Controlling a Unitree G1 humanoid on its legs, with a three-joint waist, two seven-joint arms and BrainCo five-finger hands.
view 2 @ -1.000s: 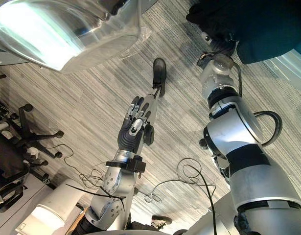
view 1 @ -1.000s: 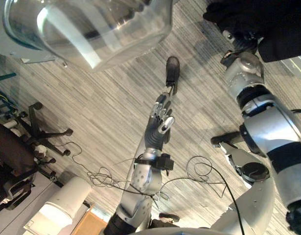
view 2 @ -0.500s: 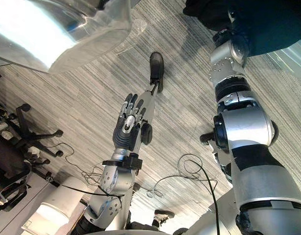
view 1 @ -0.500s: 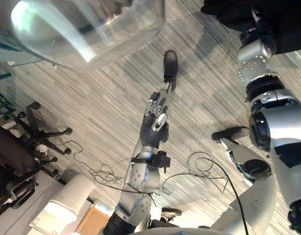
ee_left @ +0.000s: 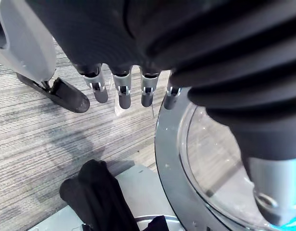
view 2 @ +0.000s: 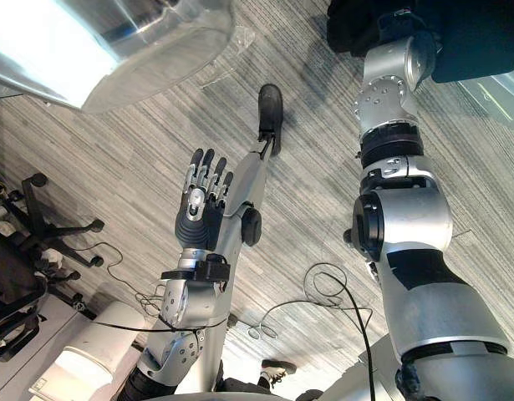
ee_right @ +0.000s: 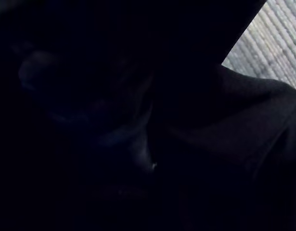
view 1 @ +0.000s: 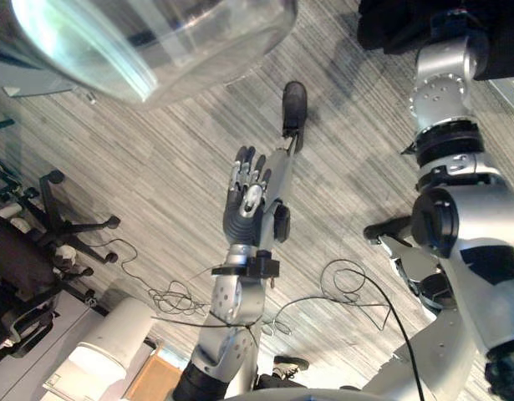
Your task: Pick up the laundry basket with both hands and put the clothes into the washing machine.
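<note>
Floor (view 1: 156, 175): grey striped carpet, lying under everything listed here.
Washing machine door (view 1: 156, 33): 1 round pane of clear glass in a grey ring. It stands out over the floor's top-left corner, and bright light glints across the pane.
Dark clothes (view 2: 465, 38): 1 bundle, black to dark teal, at the floor's top-right corner and held up off the carpet. The right arm's wrist runs straight into it. In the left wrist view a fold of black cloth (ee_left: 97, 197) lies on a pale grey surface just beside the door's ring.
Office chair (view 1: 22, 259): 1 dark seat on a star base with castors. It stands at the floor's left edge, well apart from both hands.
White cylinder (view 1: 106, 351): 1 item at the floor's bottom-left corner, near the chair, brightly lit on one side.
Left hand (view 1: 246, 205): raised over the middle of the floor and released. Its fingers (ee_left: 121, 91) are straight and side by side, holding nothing and touching nothing. It is well apart from the clothes, with the fingertips aimed toward the door's ring.
Right hand: buried in the dark clothes at the top-right corner. Its wrist view looks into dark folds with a strip of carpet past them. I cannot tell whether it grips.
</note>
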